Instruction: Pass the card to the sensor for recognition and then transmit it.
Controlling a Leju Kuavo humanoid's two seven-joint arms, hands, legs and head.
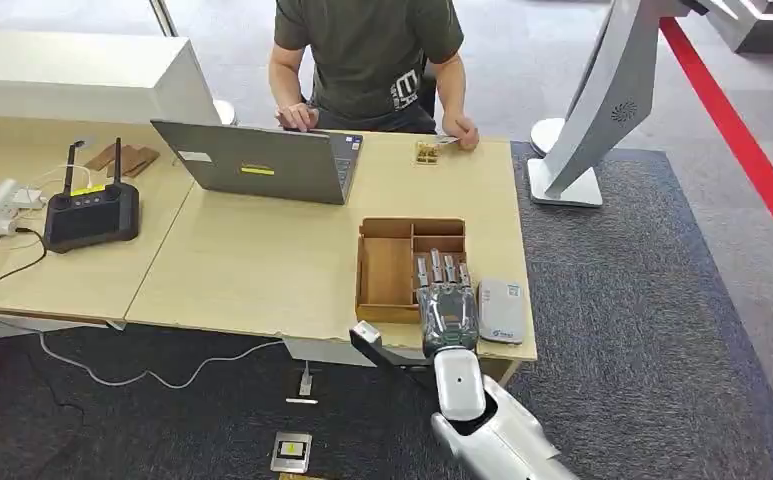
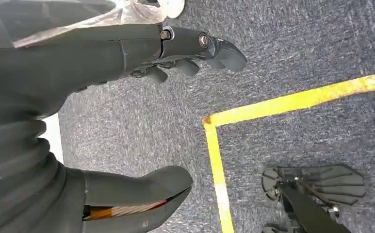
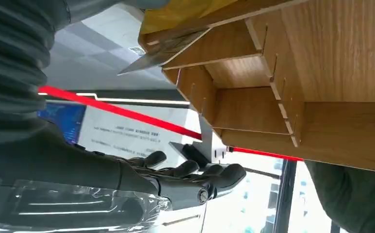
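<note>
The right hand (image 1: 447, 305) reaches over the near edge of the table (image 1: 262, 270), palm down, fingers stretched straight and a little apart, holding nothing. Its fingertips sit over the near right compartment of the wooden tray (image 1: 387, 270). Just beside the hand, at its 3 o'clock, lies the white sensor (image 1: 501, 310), flat on the table close to the front edge. In the right wrist view the tray's (image 3: 282, 97) dividers show close up, and a card (image 3: 163, 51) leans tilted against one of its walls, apart from the extended fingers (image 3: 195, 174).

The left hand (image 2: 127, 97) hangs over grey carpet (image 2: 282, 48) near a yellow floor line (image 2: 292, 101), fingers loosely extended, thumb apart, nothing in it.

At the table's 12 o'clock side a person (image 1: 372, 60) sits behind a laptop (image 1: 262, 160), one hand by a small wooden holder (image 1: 427, 152). At 9 o'clock rests a black controller (image 1: 92, 215).
</note>
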